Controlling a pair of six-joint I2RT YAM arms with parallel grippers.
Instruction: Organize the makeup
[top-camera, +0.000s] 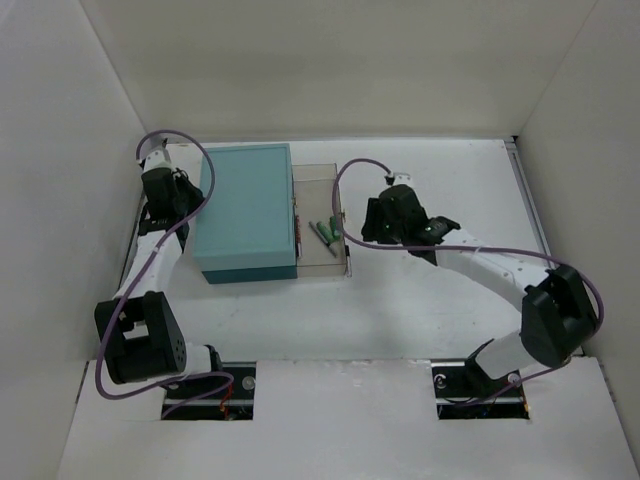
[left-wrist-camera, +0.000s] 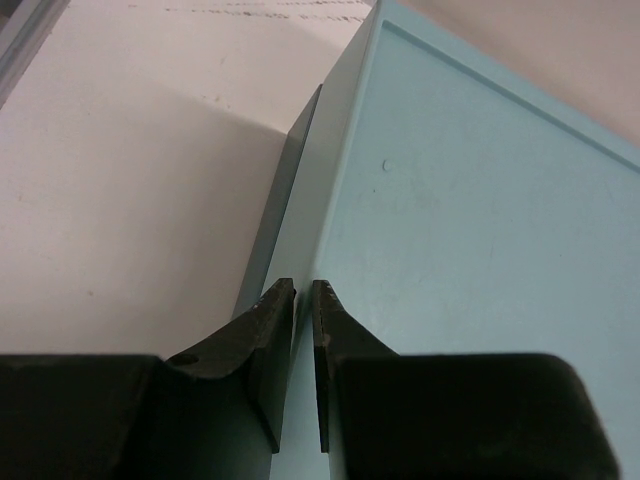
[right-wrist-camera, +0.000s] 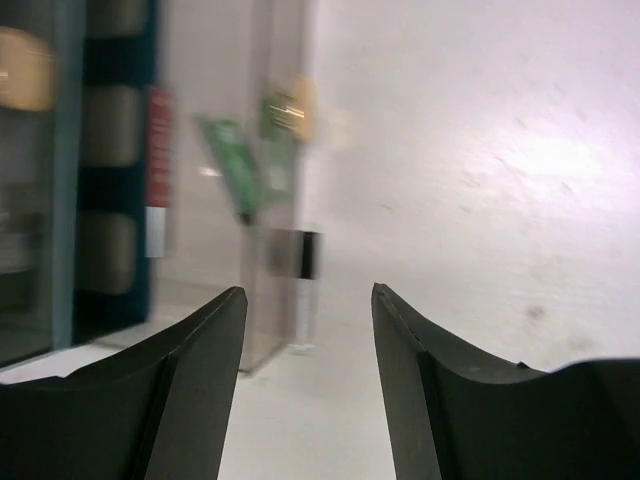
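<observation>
**Top, left-wrist and right-wrist views.**

**Left gripper** (left-wrist-camera: 300, 298): the jaws are drawn almost together on the thin raised edge of the teal box (left-wrist-camera: 470, 200). That edge runs straight ahead from between the fingers. The box top spreads to their right and the table (left-wrist-camera: 130, 180) to their left.

**Right gripper** (right-wrist-camera: 306, 292): the jaws are spread wide and empty, over the table surface. Ahead and to the left of its fingers stands the clear tray (top-camera: 318, 190), set against the side of the box away from the left gripper.

**Green tubes** (top-camera: 326, 236): two lie side by side inside the tray, just left of the right gripper in the top view. Their long axes run roughly near-to-far, with the far ends leaning toward the box. In the blurred right-wrist view one tube slants with its upper end leftward.

**Red pencil** (top-camera: 298, 232): it lies along the tray wall nearest the box, long axis near-to-far. Which end is the tip cannot be told.
</observation>
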